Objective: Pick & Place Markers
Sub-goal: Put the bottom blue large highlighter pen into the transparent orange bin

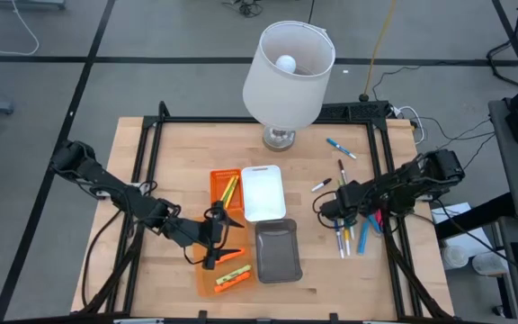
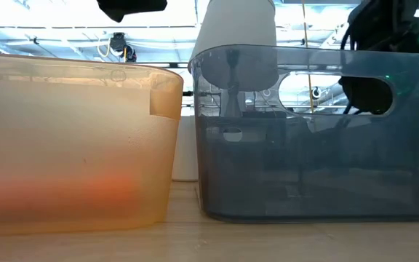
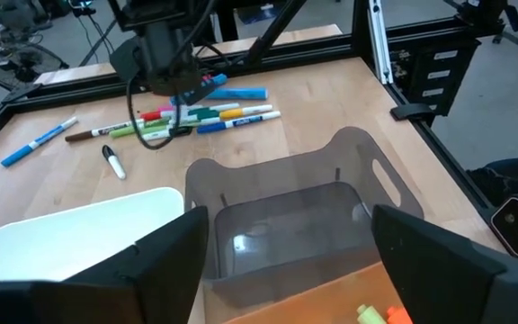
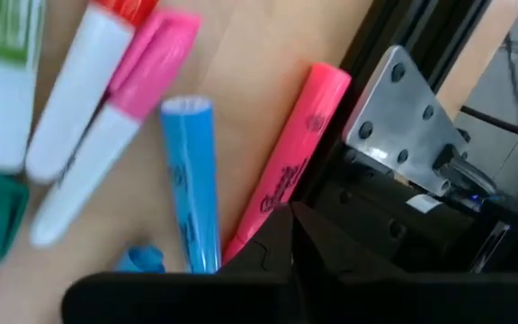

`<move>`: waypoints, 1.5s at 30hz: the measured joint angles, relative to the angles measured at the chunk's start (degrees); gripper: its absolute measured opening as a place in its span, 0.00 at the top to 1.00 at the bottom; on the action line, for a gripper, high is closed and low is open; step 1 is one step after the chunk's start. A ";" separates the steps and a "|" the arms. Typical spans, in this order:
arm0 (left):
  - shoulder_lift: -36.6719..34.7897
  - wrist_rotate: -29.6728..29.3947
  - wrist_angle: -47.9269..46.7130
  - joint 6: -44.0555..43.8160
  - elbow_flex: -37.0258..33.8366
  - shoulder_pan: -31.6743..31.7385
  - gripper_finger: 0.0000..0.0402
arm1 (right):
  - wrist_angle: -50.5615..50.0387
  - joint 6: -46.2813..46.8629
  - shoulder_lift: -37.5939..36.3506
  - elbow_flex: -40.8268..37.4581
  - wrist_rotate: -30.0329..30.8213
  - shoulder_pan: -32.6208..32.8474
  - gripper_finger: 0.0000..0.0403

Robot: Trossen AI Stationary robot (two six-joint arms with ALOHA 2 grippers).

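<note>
Wooden table inside a black frame, grey tiled floor around, white lamp at the far edge. Left gripper spread wide, empty, above the orange tray near centre. Right gripper clenched, empty, over the markers scattered by the right edge.

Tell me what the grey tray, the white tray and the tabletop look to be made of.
Grey tray: likely smoky translucent plastic; the wood shows through its glossy walls.
White tray: probably opaque moulded plastic, smooth, with rounded corners and a slight sheen.
Tabletop: pale wood, apparently butcher-block; parallel planks and grain show, with a satin finish.
</note>
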 joint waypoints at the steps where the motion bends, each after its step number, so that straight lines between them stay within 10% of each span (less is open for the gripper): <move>1: 0.00 0.00 -0.02 0.00 0.00 0.00 0.20 | 0.06 -0.11 0.01 0.00 -0.27 0.15 1.00; 11: 0.00 0.01 -0.15 0.00 0.00 0.00 0.21 | 8.44 -3.36 -1.70 6.50 10.76 5.14 1.00; 22: 0.00 0.05 -1.11 -1.09 0.00 -0.07 0.24 | 36.90 -32.42 -9.97 5.68 18.12 15.28 1.00; 30: 0.00 0.07 -1.35 -1.57 0.00 -0.05 0.20 | 73.07 -21.97 -15.45 -3.70 0.23 20.17 1.00; 36: 0.03 0.05 -1.27 -4.25 0.00 0.06 0.19 | 100.43 -30.64 -15.47 -9.44 -10.00 27.38 1.00; 45: 0.15 -0.08 -1.12 -2.72 0.00 0.19 0.23 | 79.15 -38.26 -11.68 7.49 12.21 34.41 1.00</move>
